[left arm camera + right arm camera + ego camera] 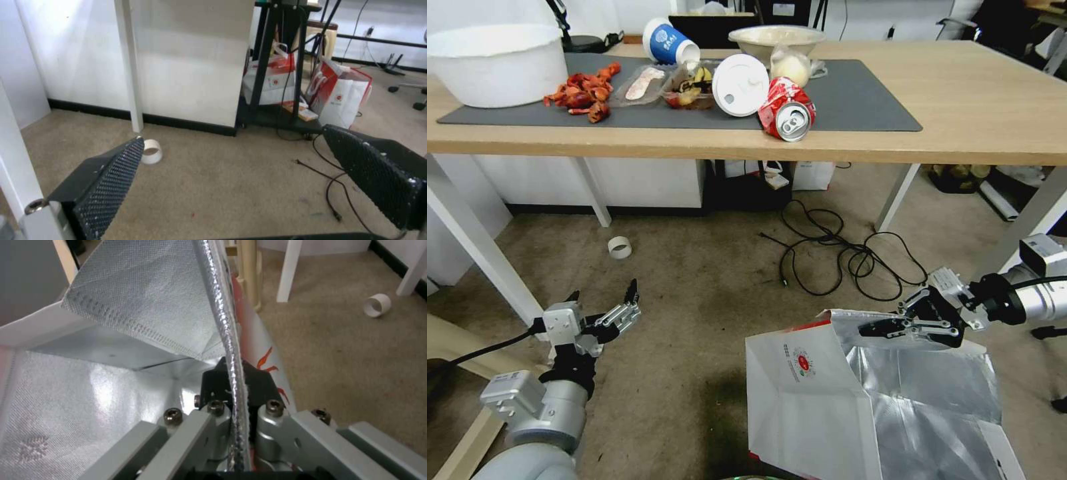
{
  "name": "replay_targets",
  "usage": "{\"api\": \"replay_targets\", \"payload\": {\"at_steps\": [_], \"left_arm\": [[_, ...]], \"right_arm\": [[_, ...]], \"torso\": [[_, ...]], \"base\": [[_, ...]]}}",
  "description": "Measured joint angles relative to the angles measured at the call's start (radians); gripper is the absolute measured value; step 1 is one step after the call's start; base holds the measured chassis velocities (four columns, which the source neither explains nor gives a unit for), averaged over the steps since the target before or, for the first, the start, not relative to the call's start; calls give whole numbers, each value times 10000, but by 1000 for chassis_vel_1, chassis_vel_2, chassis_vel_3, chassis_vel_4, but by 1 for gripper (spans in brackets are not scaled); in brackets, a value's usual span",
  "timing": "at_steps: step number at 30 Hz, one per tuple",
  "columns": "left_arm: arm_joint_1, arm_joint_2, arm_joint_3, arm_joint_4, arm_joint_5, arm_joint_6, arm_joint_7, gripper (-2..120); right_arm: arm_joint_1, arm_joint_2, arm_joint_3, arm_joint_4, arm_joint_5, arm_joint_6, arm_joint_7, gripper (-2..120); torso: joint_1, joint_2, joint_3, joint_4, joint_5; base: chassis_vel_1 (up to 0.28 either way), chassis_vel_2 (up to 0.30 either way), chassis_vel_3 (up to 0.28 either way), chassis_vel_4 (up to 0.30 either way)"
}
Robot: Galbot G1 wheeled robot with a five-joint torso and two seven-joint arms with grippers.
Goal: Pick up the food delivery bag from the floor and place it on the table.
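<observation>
Foil-lined and standing open low in the head view, the food delivery bag (820, 400) sits on the floor (694, 320) in front of the table (974, 100), its mouth gaping so the silver lining catches the light. It is a large white paper bag with a red side panel and a small round red logo on its near face; the rim is creased and folded over where it is held. The right gripper (887, 328) has its fingers pressed together on that rim, one inside against the foil and one outside, a hold that looks meant for lifting the bag by its edge. The right wrist view shows the foil edge (231, 373) running straight between the jaws. The left gripper (602, 295) hovers over the carpet well to the bag's left, fingers spread and holding nothing. A roll of tape (620, 247) lies beyond it, and a black cable (840, 253) lies looped under the table.
</observation>
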Motion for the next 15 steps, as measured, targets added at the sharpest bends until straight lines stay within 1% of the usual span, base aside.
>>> {"api": "replay_targets", "payload": {"at_steps": [15], "left_arm": [[-1,5,-6,0,-5,15,-8,100]], "right_arm": [[12,-4,-9,-9,-5,1,-50,0]], "torso": [[13,138,129,0,0]], "base": [[0,0,0,0]]}}
